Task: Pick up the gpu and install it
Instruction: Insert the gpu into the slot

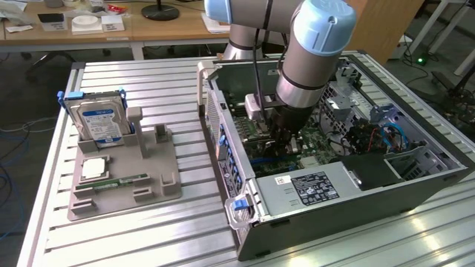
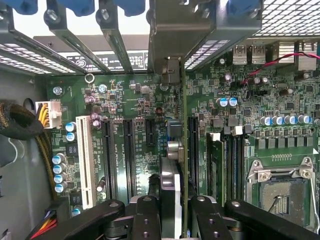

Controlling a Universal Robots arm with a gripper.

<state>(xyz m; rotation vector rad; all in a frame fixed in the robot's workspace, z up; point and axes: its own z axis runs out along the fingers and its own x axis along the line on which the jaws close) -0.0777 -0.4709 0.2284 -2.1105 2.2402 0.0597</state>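
Clamping the gpu (image 2: pixel 172 150) edge-on, the pincer (image 2: pixel 175 222) sits inside the open computer case (image 1: pixel 415 167) on the bench (image 1: pixel 133 239). Card stands upright over the motherboard (image 2: pixel 135 100) among the long black slots (image 2: pixel 129 150), metal end bracket at the rear slot openings (image 2: pixel 60 35); can't tell if it's seated.

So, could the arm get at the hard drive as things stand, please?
Probably not directly: the gripper is down inside the computer case, fingers shut on the gpu, and the case wall stands between it and the hard drive.

The gpu (image 2: pixel 176 145) stands edge-on above the motherboard (image 2: pixel 130 100), clamped in the pincer (image 2: pixel 176 212).
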